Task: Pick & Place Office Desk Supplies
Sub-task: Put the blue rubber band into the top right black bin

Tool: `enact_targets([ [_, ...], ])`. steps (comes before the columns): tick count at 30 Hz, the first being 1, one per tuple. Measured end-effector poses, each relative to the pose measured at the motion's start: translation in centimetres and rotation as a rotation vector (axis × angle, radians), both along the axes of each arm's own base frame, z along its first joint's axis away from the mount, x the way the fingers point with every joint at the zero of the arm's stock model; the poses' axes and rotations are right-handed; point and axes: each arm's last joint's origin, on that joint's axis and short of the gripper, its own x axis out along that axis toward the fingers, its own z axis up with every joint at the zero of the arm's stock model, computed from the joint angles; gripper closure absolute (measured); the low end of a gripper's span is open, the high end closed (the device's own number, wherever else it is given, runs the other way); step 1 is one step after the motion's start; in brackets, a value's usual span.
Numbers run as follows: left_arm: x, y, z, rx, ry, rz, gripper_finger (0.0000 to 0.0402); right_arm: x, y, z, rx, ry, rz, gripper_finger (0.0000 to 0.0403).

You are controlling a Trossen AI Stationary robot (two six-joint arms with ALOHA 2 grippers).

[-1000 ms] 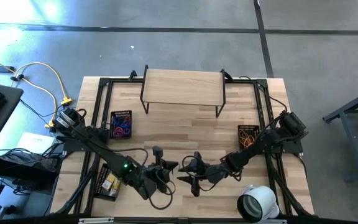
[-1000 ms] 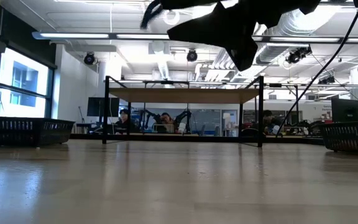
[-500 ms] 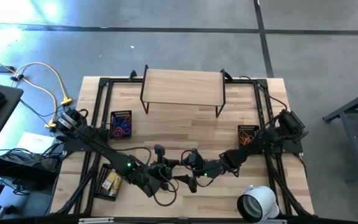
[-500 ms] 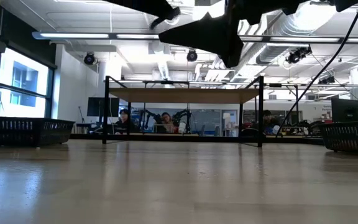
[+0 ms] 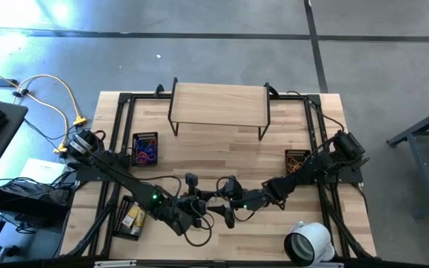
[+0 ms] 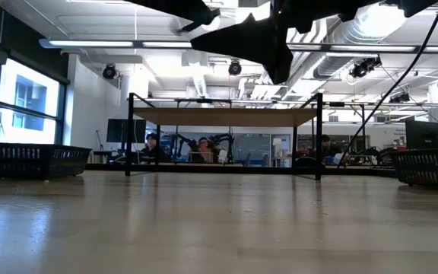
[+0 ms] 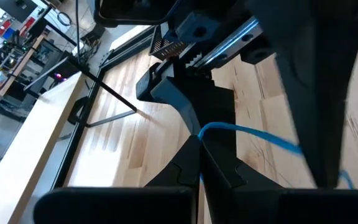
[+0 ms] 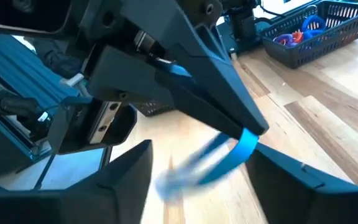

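Blue is the thin loop (image 8: 229, 158) that hangs from the tips of the left gripper (image 7: 199, 144), whose two fingers are pressed together on it. In the right wrist view the loop sits between the two spread fingers of the right gripper (image 8: 197, 171), and I cannot tell if they touch it. In the high view both grippers meet in the lower middle of the frame, the left gripper (image 5: 199, 202) just beside the right gripper (image 5: 226, 211), above the wooden table (image 5: 222, 152). In the low view the dark arms show only at the upper edge, well above the table top (image 6: 219, 228).

A black basket (image 5: 145, 149) with purple and blue loops stands at the left of the table. Another basket (image 5: 298, 161) with orange bands is at the right. A third basket (image 5: 129, 217) with yellow packets is at the lower left. A large white tape roll (image 5: 307, 242) lies at the lower right. A small wooden shelf (image 5: 218, 104) stands at the upper middle.
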Motion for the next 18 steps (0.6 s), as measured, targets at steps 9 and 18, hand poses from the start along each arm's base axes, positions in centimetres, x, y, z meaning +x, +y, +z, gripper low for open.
enact_targets([
  [9,0.00,0.00,0.02,-0.003,-0.002,0.001,0.0401,-0.06,-0.03,-0.22,-0.037,0.021,0.006,0.0344],
  [18,-0.08,-0.14,0.05,0.069,0.028,-0.036,0.0383,-0.17,-0.06,-0.59,-0.053,0.059,0.016,0.0400],
])
